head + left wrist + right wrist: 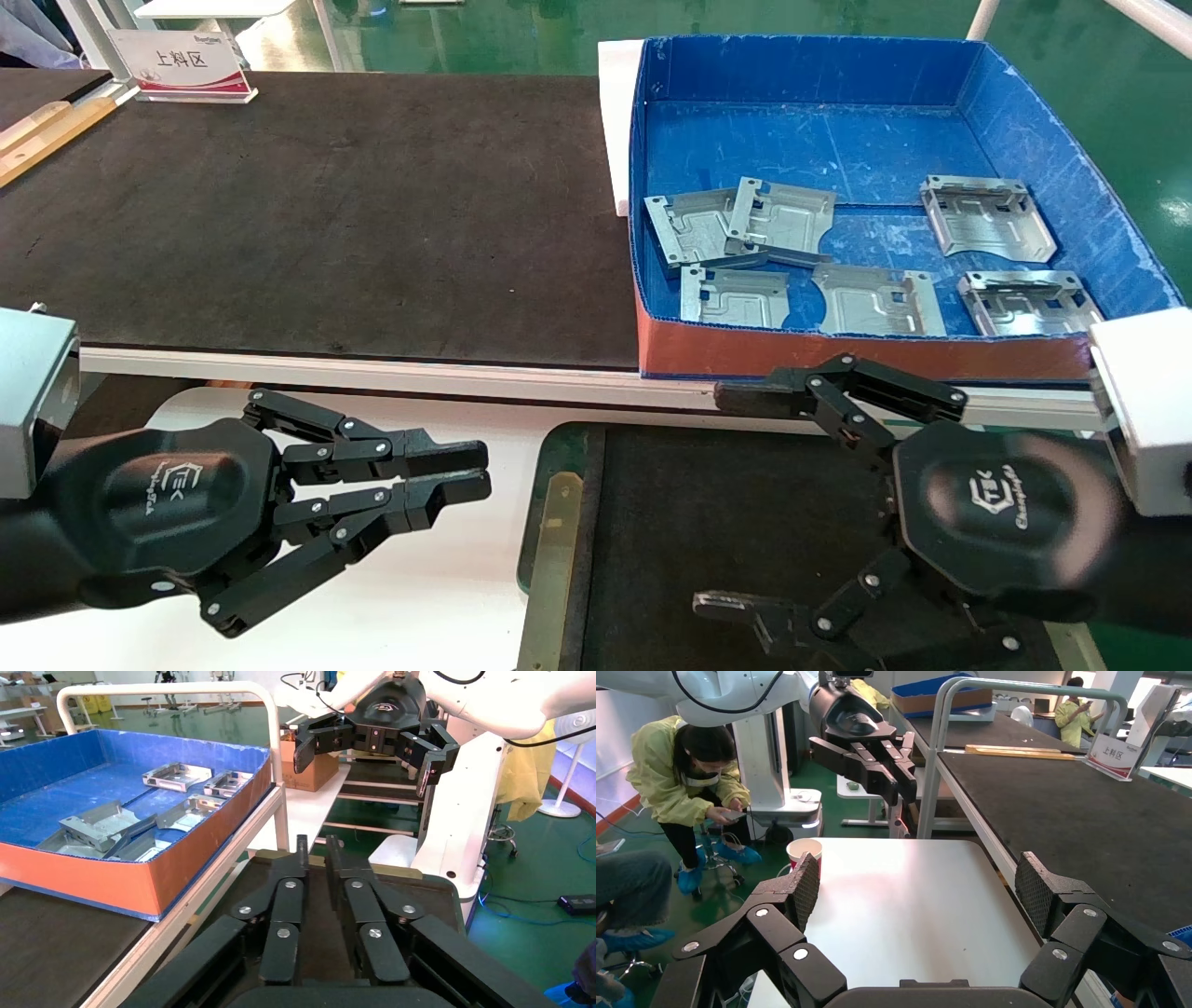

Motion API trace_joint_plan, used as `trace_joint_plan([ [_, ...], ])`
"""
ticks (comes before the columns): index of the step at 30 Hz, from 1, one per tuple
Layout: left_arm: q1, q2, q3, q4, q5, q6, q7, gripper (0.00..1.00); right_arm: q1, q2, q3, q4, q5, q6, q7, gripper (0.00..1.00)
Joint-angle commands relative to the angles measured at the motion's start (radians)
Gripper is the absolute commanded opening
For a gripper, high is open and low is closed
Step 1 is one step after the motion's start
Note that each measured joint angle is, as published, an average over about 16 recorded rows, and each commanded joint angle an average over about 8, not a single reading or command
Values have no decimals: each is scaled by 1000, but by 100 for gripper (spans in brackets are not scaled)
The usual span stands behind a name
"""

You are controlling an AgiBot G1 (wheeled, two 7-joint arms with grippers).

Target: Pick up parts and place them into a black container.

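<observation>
Several silver-grey parts (782, 219) lie flat in the blue box (810, 70) at the far right; they also show in the left wrist view (98, 827). The black container (652, 531), with a green rim and a brass strip (554, 550), sits empty at the near middle. My right gripper (726, 503) hovers over the container, open wide and empty; in the right wrist view its gripper (919, 888) faces the white table. My left gripper (484, 471) is shut and empty over the white table, left of the container; it also shows in its own view (314, 846).
A long dark belt surface (326, 214) runs across the back, with a white rail (372, 373) along its near edge. A sign (182, 65) stands at the far left. A paper cup (805, 850) stands at the white table's edge; a person (694, 776) crouches beyond it.
</observation>
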Motion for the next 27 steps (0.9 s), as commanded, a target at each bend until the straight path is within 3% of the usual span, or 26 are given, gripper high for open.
trace_joint_plan([
  [1,0,0,0,0,0,0,0,100,0,0,0,0,0,0,0,100],
  [17,0,0,0,0,0,0,0,100,32,-12,-16,-17,-86,57,-17,100],
  [27,0,0,0,0,0,0,0,100,148,-90,-55,-207,-229,115,-103,100],
])
